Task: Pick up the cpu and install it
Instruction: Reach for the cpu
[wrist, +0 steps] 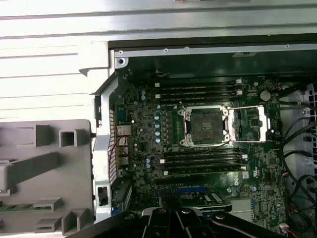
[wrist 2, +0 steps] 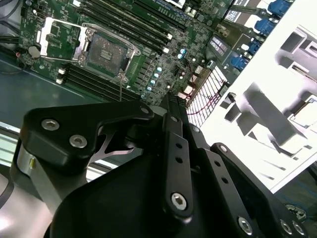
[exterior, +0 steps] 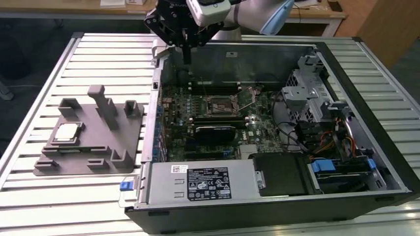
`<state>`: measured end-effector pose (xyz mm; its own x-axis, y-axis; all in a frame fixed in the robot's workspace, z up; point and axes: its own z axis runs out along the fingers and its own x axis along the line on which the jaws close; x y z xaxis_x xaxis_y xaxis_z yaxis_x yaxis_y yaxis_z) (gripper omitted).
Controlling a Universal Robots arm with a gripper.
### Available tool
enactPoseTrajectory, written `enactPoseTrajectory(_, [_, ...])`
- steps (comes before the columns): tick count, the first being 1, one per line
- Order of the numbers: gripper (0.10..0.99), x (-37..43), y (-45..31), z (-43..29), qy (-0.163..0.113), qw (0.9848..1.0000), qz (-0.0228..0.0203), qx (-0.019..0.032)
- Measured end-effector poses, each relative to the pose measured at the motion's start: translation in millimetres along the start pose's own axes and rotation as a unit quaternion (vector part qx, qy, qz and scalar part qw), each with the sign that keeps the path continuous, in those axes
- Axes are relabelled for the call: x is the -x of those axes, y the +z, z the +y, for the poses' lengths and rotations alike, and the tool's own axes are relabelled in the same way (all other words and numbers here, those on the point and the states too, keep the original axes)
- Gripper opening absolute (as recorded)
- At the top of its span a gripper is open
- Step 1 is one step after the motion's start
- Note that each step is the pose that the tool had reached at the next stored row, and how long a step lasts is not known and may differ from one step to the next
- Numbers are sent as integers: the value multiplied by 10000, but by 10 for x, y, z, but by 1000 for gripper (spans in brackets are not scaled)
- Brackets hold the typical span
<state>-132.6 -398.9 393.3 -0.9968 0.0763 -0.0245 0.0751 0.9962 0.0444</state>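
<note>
At the exterior view's left, one grey plastic tray point(exterior: 92, 145) with upright posts rests on the slatted table point(exterior: 39, 196). The single cpu point(exterior: 67, 132) — flat, square, silvery — lies in it, open from above. Rightward, the gripper point(exterior: 187, 60) hangs closed and empty over the left part of the open computer case point(exterior: 262, 216). Inside, one socket point(exterior: 220, 103) lies bare.
</note>
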Motion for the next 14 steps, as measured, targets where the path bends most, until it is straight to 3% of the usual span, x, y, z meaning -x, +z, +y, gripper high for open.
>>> enactPoseTrajectory(14, [106,-116,-3,-9,0,10000,0,0])
